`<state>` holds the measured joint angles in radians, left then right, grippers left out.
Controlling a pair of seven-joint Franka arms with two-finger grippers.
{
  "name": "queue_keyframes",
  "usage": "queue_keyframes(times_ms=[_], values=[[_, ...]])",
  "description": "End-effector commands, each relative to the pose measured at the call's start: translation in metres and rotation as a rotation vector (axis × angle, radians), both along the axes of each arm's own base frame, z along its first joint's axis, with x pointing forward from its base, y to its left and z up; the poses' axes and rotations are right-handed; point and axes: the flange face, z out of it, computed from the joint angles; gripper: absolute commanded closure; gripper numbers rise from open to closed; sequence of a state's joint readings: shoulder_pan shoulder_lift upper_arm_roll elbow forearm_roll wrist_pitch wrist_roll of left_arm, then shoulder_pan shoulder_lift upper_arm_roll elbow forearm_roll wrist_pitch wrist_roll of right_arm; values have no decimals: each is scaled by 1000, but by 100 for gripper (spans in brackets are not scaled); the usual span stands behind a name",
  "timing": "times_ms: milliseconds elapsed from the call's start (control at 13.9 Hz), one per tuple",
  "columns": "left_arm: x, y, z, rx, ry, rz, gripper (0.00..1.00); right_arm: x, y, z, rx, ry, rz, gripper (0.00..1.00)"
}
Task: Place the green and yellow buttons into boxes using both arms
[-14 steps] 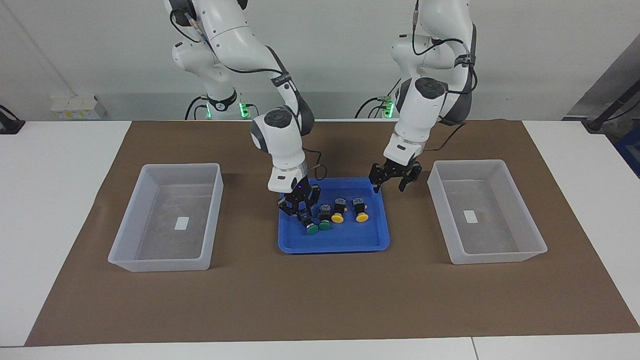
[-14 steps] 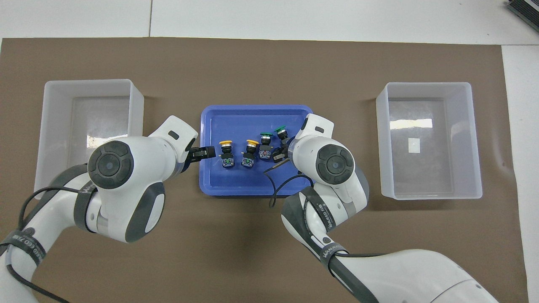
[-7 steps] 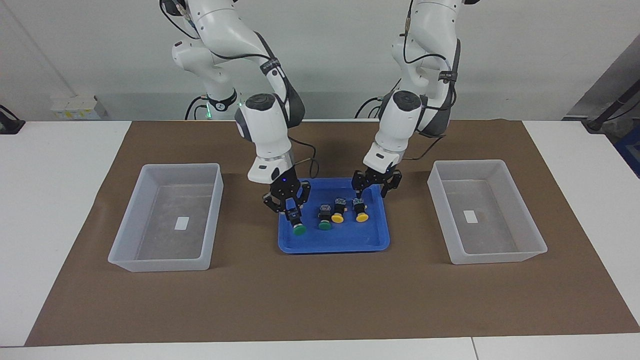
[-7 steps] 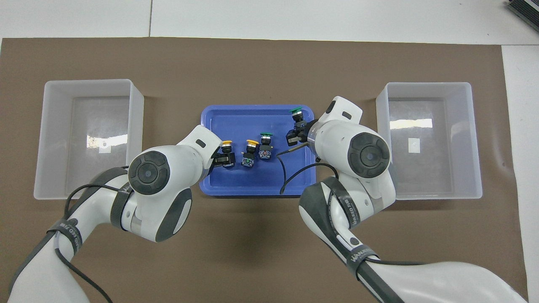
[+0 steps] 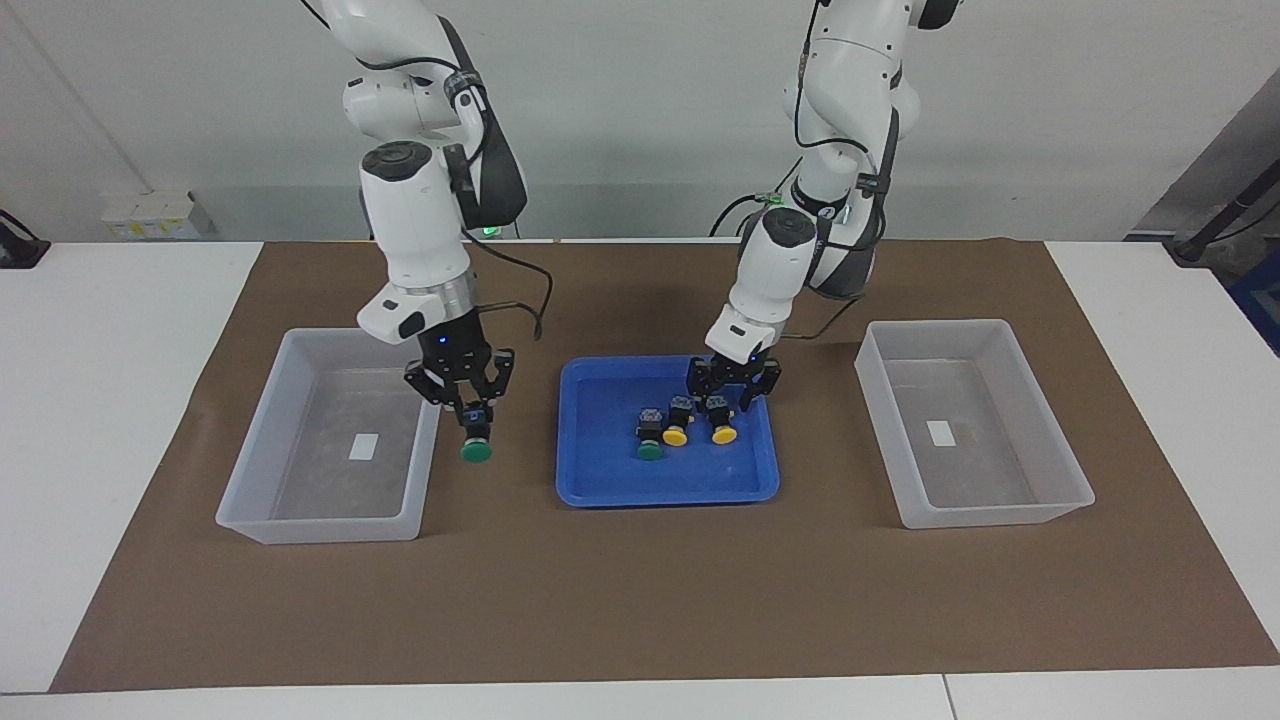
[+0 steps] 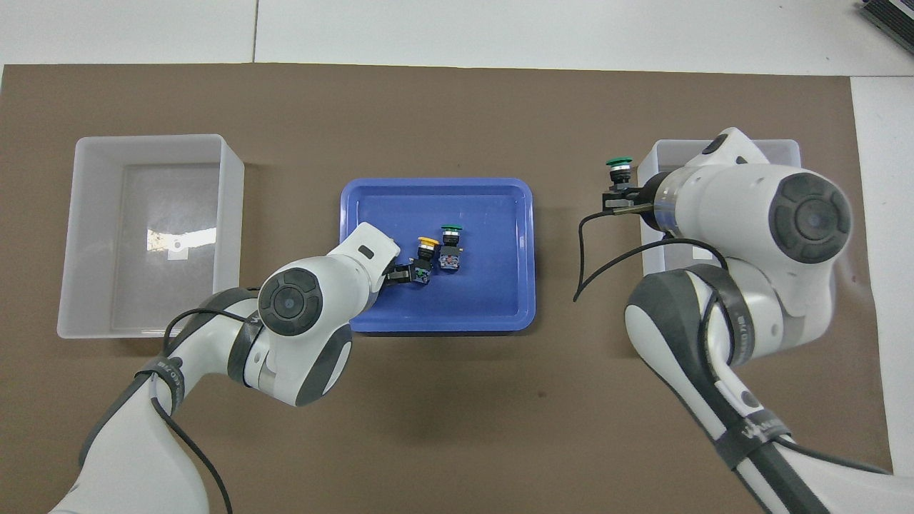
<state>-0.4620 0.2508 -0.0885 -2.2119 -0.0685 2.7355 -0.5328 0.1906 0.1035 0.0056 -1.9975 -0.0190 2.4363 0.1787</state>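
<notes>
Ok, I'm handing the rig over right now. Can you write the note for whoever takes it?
Right end effector: shut on a green button, up over the mat between the blue tray and the right arm's box, just short of its wall.
Left end effector: low in the tray, at a yellow button; grasp unclear.
In the tray: two yellow buttons and the second green button.
Done: one green lifted out.
Left: no button is in either box yet; all four must go in.

I saw bright, even overhead light, soft shadows under both arms, and white glare inside one box (image 6: 178, 239).
</notes>
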Motion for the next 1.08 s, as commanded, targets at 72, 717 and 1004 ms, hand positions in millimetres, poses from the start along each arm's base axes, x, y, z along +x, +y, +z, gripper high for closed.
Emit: queue_keyframes(times_ms=[72,717,1004], values=[[1,2,-2,-14,-14,21,40,-4,-71,-1,-10,14,-77,100],[10,4,2,-12,-16,23,100,15,-152,-68,-15,82,-190,100],[30,5,30,-8,1,39,100,21,-155,-100,-14,110,-196,100]])
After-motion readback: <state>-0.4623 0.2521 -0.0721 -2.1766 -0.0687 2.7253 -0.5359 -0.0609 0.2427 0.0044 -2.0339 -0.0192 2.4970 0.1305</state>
